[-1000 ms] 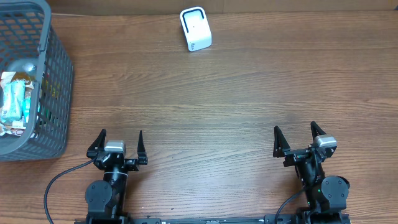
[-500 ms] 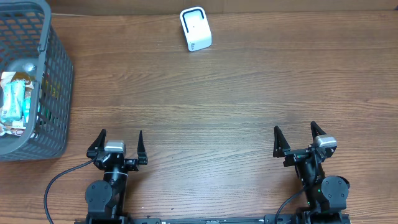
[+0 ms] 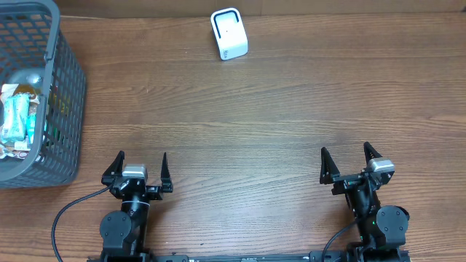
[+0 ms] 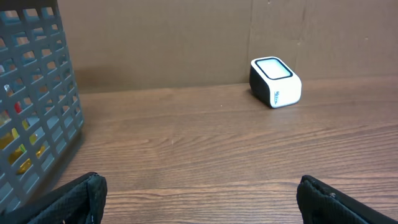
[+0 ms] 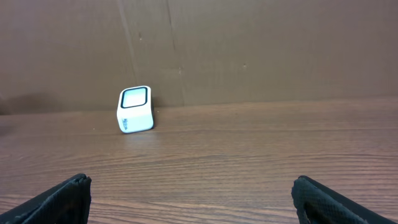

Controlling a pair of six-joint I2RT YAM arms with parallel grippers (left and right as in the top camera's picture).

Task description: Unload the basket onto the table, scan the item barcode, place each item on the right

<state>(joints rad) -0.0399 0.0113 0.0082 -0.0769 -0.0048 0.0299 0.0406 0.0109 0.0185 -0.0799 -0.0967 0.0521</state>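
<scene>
Seeing the packaged items (image 3: 16,120) lying in the grey basket (image 3: 69,94) at far left, well apart from the white scanner (image 3: 228,33), I rest my left gripper (image 3: 142,156) and right gripper (image 3: 345,149) spread wide and empty over the near tabletop (image 3: 255,124), ready to reach.

The tabletop (image 3: 255,131) is shown in mid-brown wood, streaked with darker grain lines. The scanner (image 3: 229,34) is coloured white, its pale window ringed by a black band, and one side is seen as black from the left wrist. The basket (image 3: 69,87) is rendered in dark grey with an open square lattice. The packets (image 3: 16,120) inside are marked in pale blue, white and silver, with yellow and red glimpsed through the mesh. The left end effector (image 3: 142,156) and right end effector (image 3: 345,150) are finished in black, each topped by a silver-grey block. The wall (image 4: 155,37) behind is coloured plain dull brown.
</scene>
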